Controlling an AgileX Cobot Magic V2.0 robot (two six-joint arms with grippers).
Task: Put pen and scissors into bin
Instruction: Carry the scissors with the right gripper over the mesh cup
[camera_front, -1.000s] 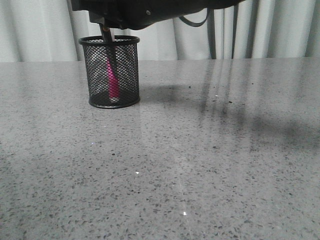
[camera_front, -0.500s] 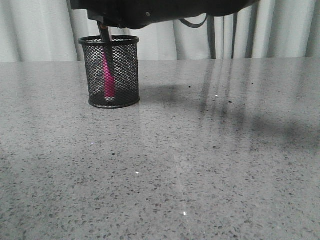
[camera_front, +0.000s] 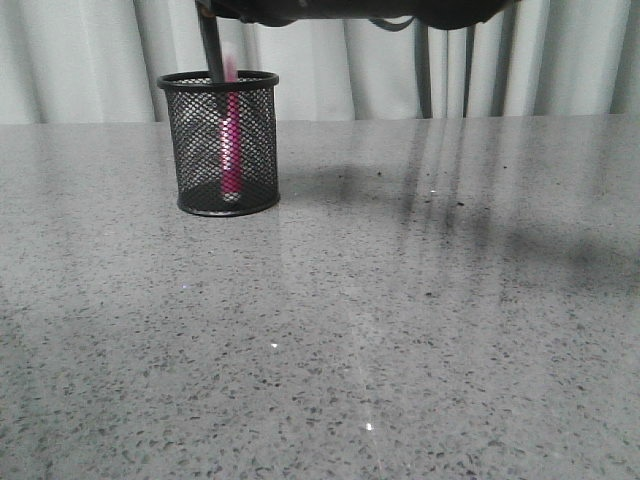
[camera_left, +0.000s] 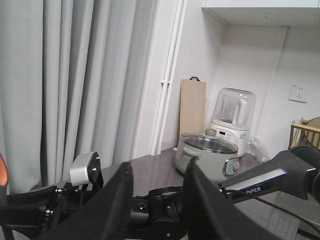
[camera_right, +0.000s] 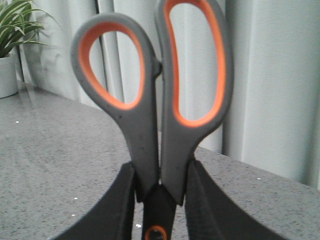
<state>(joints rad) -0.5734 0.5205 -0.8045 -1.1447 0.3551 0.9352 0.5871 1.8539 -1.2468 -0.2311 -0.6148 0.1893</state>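
Note:
The bin (camera_front: 222, 145) stands on the grey table at the back left. The pink pen (camera_front: 232, 135) stands inside it, blurred, its top just above the rim. My right gripper (camera_right: 159, 175) is shut on the scissors (camera_right: 155, 100) just below their grey, orange-lined handles, near the orange pivot. It holds them upright above the bin. In the front view their dark blade (camera_front: 211, 45) reaches down to the bin's rim, beside the pen. My left gripper (camera_left: 156, 172) is open and empty, raised and facing away from the table.
Dark arm bodies (camera_front: 350, 8) fill the top edge of the front view. A grey curtain hangs behind the table. A potted plant (camera_right: 10, 35) stands at the table's far side. A cooking pot (camera_left: 207, 155) and my right arm (camera_left: 272, 175) show in the left wrist view.
The arm above the bin has risen, lifting the scissors blade higher. The pen has swung inside the bin, first left, then right, and now shows above the rim.

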